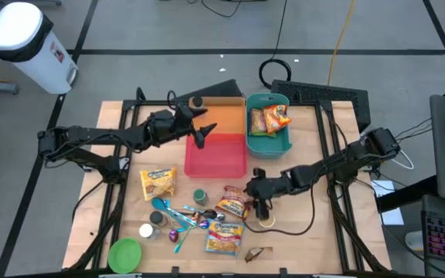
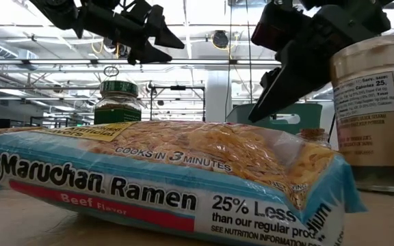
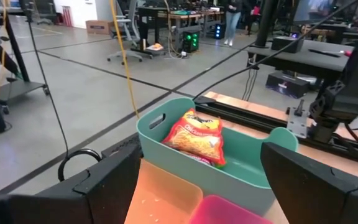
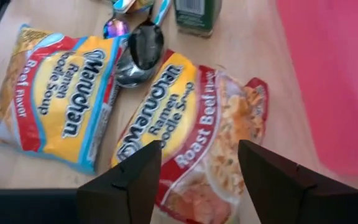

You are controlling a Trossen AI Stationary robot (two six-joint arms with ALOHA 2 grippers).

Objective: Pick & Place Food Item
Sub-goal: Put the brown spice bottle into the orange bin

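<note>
While a beef ramen pack (image 1: 222,237) lies at the table's near edge, the right gripper (image 1: 255,190) is down just beyond at the roast beef ramen pack (image 4: 194,134), jaws pinching it. Farther back, the left gripper (image 1: 201,136), jaws wide and empty, hangs above the pink tray (image 1: 215,157), near the teal bin (image 3: 166,146) holding more ramen.

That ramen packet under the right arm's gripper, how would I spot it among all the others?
Start at the pink tray mid-table and look just below its lower right corner. There lies the Roast Beef ramen packet, right beneath the right gripper. Its red band reads Roast Beef; the neighbouring Beef Flavor packet is blue-edged.
</note>
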